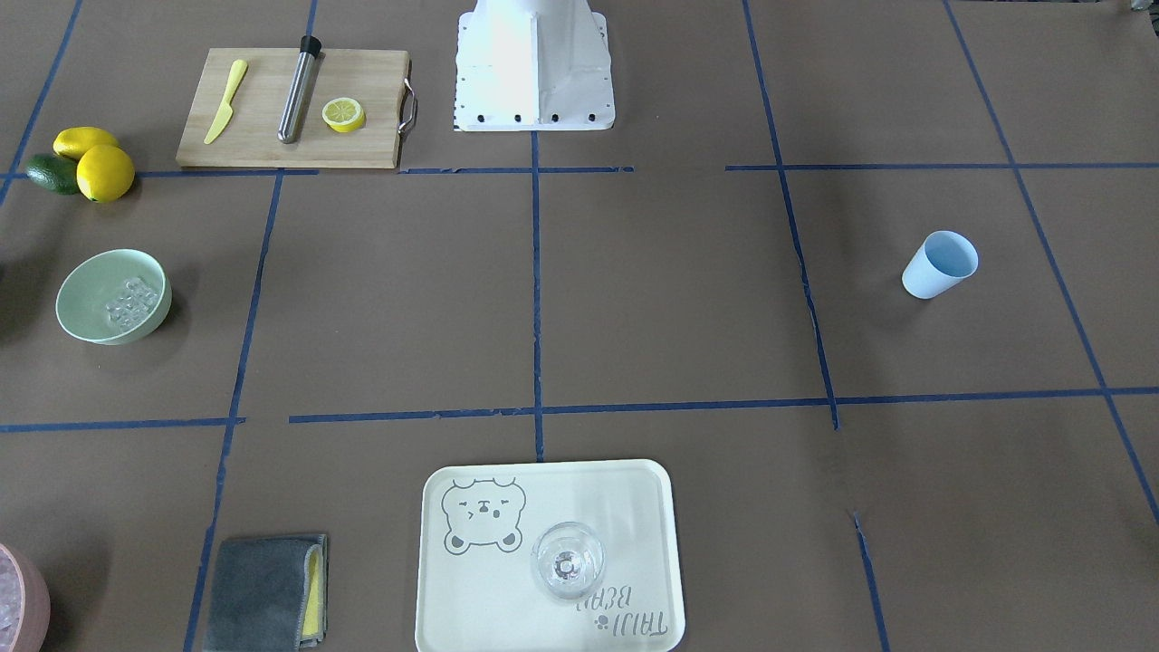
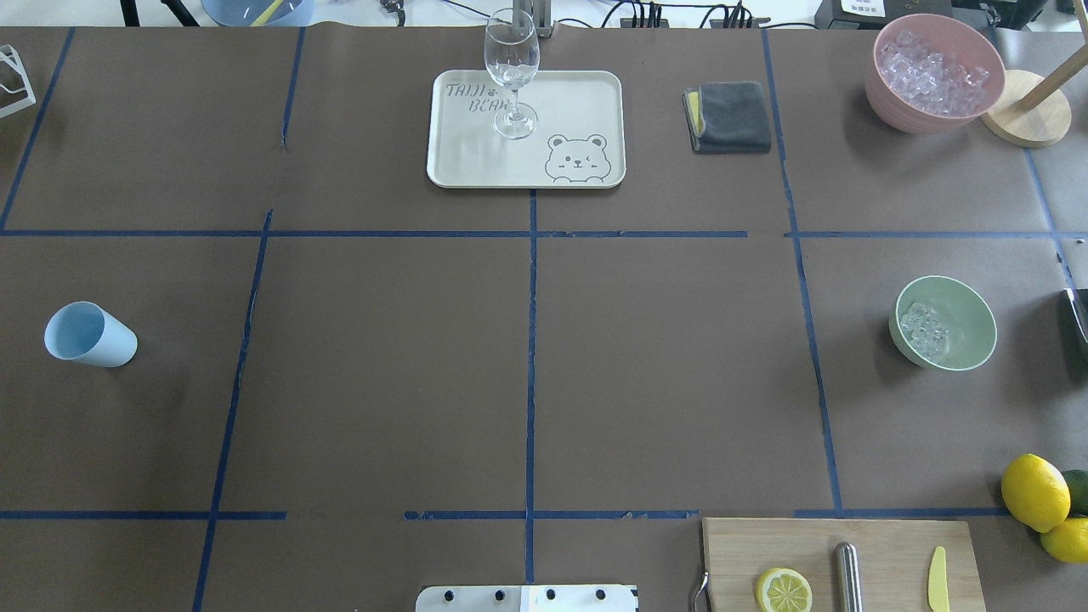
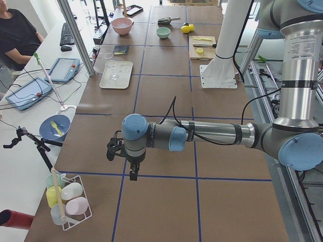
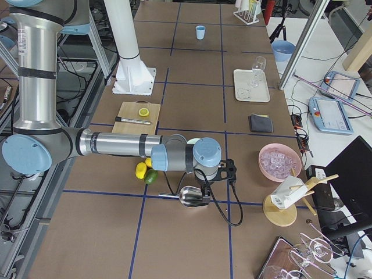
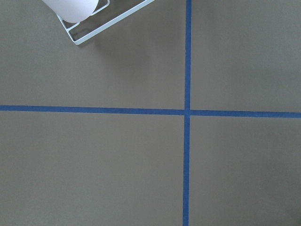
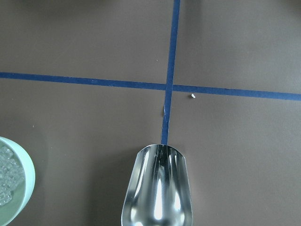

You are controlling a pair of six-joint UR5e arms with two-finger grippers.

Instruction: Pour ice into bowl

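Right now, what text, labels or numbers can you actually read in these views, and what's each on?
"TAIJI BEAR": printed on the cream tray, next to a bear drawing; the wine glass stands partly in front of the lettering in the overhead view.
Tablet screens on the side bench: too small to read.
Nothing else legible in any view.

The metal scoop (image 6: 157, 188) is cut off by the bottom edge of the right wrist view. The bowl (image 6: 29, 179) is cut off by its left edge. The left gripper (image 3: 132, 174) and right gripper (image 4: 203, 185) look too small to tell if their fingers are closed.
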